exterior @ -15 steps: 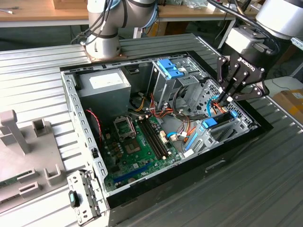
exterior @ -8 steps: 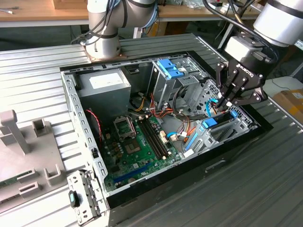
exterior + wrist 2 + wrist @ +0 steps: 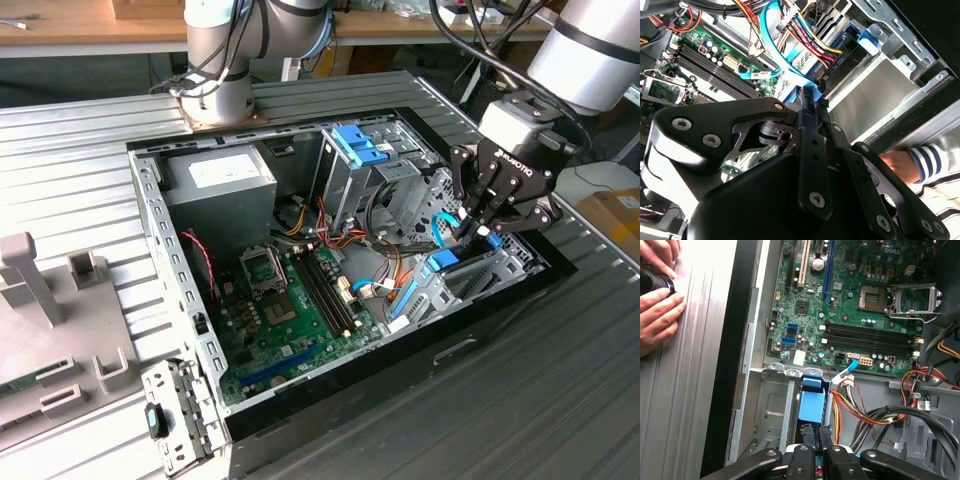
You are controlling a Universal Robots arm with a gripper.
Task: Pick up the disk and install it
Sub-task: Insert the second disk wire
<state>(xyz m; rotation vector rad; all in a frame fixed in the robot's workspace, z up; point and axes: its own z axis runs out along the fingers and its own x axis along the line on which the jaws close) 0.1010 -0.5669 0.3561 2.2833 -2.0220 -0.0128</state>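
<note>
Outwardly, in the exterior view, we see the gripper (image 3: 483, 228) lowered into the open computer case (image 3: 150, 200) at its right end, fingers pinched on the disk (image 3: 443, 260), which stands edge-up in the drive bay. In both wrist views, we find the fingers (image 3: 810, 107) drawn together on its blue frame (image 3: 812, 407), beside the motherboard (image 3: 860, 300).

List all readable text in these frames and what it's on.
White label on the grey power-supply box: too small to read.
White lettering on the black gripper: brand mark, left unquoted.
White silkscreen on the green motherboard: too small to read.
White tag on the light-blue flat cable: blurred.
</note>
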